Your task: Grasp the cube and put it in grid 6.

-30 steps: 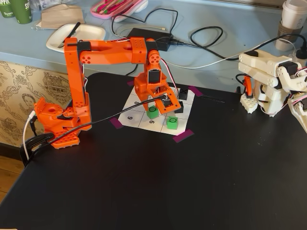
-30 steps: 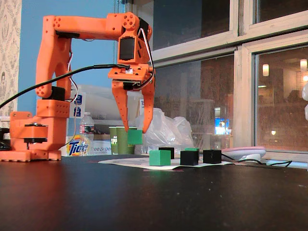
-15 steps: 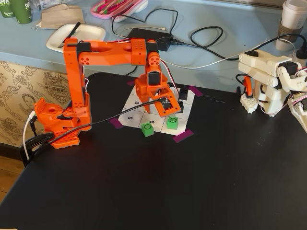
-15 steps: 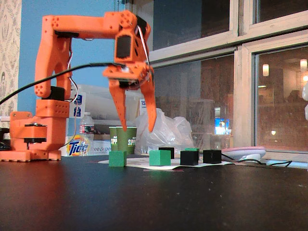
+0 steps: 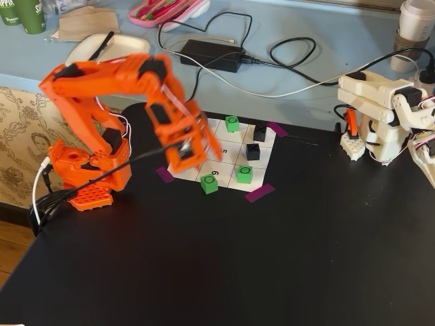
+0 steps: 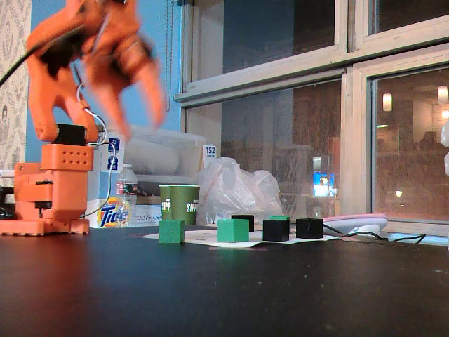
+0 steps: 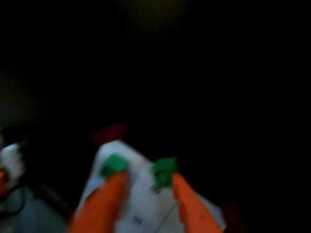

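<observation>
Currently, in a fixed view from above, the gripper (image 5: 192, 155) hangs over the left side of the paper grid (image 5: 224, 157), motion-blurred. The cube (image 5: 209, 183) sits at the near-left edge of the sheet, just beside the printed numeral of grid 6 (image 5: 213, 174), and appears to overlap that cell's near border. It lies below and slightly right of the fingertips in this view, nearer the camera. Whether it is fully inside the cell cannot be told.

Other items on the grid: a second green cube (image 5: 244, 174) in the neighbouring cell to the right, a third green cube (image 5: 232, 123) at the far side, and two black cubes (image 5: 253, 151) between them. A white arm (image 5: 384, 115) stands well apart at the right.

In the low fixed view, the gripper (image 6: 144, 116) is raised well above the table (image 6: 224, 288) with its fingers spread and nothing between them (heavy blur limits detail). The cube (image 6: 171, 231) rests on the surface, below and right of the fingertips.

In the wrist view, both orange fingers (image 7: 102, 201) are apart and empty; the gripper (image 7: 146, 182) looks down on the paper. Two green cubes show just past the fingertips, one by each; which of them is the task's cube cannot be told.

Judgement: any descent must clear the neighbouring green cube.
</observation>
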Tool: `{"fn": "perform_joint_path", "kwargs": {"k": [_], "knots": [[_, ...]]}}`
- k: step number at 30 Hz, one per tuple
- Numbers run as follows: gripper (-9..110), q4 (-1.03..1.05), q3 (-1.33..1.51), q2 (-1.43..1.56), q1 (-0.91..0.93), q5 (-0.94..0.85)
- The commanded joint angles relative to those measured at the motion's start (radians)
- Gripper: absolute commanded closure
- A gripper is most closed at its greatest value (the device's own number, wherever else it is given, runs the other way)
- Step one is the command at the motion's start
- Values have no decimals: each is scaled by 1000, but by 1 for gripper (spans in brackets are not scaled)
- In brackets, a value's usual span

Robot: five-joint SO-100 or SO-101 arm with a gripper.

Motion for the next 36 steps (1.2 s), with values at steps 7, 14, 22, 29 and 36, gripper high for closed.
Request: {"fn": "perform_joint_path", "kwargs": {"k": [7,14,22,29,36], "knots": [[101,-167,163,2,-6,64],[101,-227,170,-51,-14,83],[101,-353,143,-256,-29,117],[101,-426,98,-388,-60,130],[101,-442,66,-440,-184,143]]}}
